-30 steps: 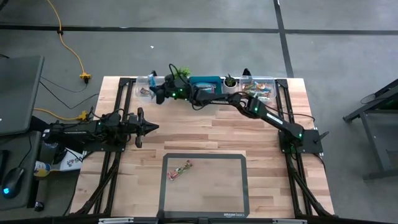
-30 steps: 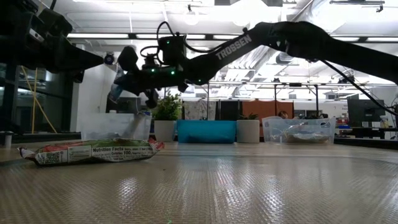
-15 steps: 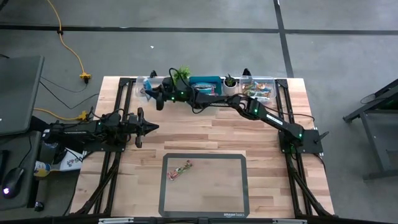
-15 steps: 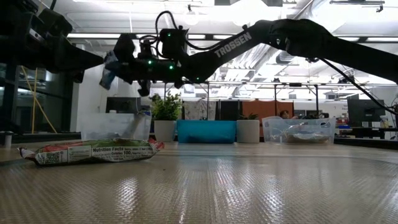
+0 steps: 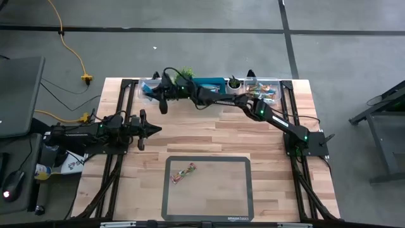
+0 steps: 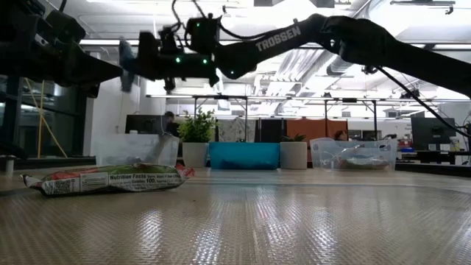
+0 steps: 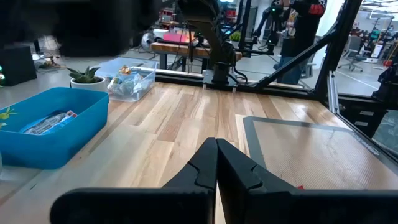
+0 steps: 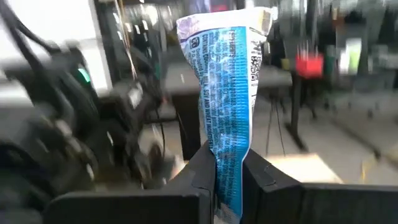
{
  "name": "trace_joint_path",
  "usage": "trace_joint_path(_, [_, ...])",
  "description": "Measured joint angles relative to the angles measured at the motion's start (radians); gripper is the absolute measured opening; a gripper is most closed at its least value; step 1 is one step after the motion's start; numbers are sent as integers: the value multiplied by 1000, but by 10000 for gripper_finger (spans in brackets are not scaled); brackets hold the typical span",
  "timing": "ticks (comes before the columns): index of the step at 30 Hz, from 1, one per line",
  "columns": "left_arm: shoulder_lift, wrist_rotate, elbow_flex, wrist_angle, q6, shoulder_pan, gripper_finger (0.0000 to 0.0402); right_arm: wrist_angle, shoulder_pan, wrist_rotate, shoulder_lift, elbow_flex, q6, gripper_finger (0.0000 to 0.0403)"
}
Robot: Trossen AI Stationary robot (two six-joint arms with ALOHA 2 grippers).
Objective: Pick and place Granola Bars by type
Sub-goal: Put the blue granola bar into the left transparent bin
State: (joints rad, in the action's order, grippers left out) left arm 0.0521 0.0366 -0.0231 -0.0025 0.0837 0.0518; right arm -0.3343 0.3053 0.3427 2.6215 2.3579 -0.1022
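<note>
My right gripper [image 5: 157, 94] reaches across to the table's far left, high above the boards, and is shut on a light blue granola bar [image 8: 225, 81]. In the low view this gripper [image 6: 137, 62] hangs above a clear bin [image 6: 136, 149]. A red multicoloured bar [image 5: 185, 172] lies flat on the dark mat [image 5: 237, 190] and also shows in the low view [image 6: 107, 179]. My left gripper [image 5: 152, 130] waits shut above the table's left side, touching nothing; its shut fingers [image 7: 216, 167] show in the left wrist view. My right gripper pinches the light blue bar by one end [image 8: 227, 177] between its two fingers. The rest of the wrapper sticks out past the fingertips [image 8: 198, 163]. The fingers lie about level, pointing toward the table's left. The bar is lifted well clear of the table.
Along the far edge stand a clear bin [image 5: 147, 86], a blue bin [image 5: 209, 82] with a bar in it, a second clear bin [image 5: 262, 87] with several bars, and two small potted plants [image 5: 185, 74] [image 5: 234, 82]. Bare boards lie between the mat and the bins.
My right gripper has risen and swung toward the table's far left with the blue bar in its hold. It has tipped from pointing slanted downward to about level. The red bar on the mat has stayed put.
</note>
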Motion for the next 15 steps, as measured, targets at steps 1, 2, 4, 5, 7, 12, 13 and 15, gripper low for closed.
trace_joint_path(1, [0,0,0,0,0,0,1,25,8,4,-2,-5,-13,21])
trace_joint_path(2, [0,0,0,0,0,0,1,61,17,8,-3,-6,-32,22])
trace_joint_path(4, [0,0,0,0,0,0,1,102,31,11,-4,-6,-68,22])
trace_joint_path(5, [0,0,0,0,0,0,1,114,38,19,-5,-4,-79,22])
trace_joint_path(7, [0,0,0,0,0,0,1,113,50,48,-7,-3,-81,22])
trace_joint_path(12, [0,0,0,0,0,0,1,109,72,97,-13,-2,-107,21])
trace_joint_path(13, [0,0,0,0,0,0,1,104,78,116,-13,-2,-116,22])
trace_joint_path(15, [0,0,0,0,0,0,1,89,90,154,-13,-2,-149,23])
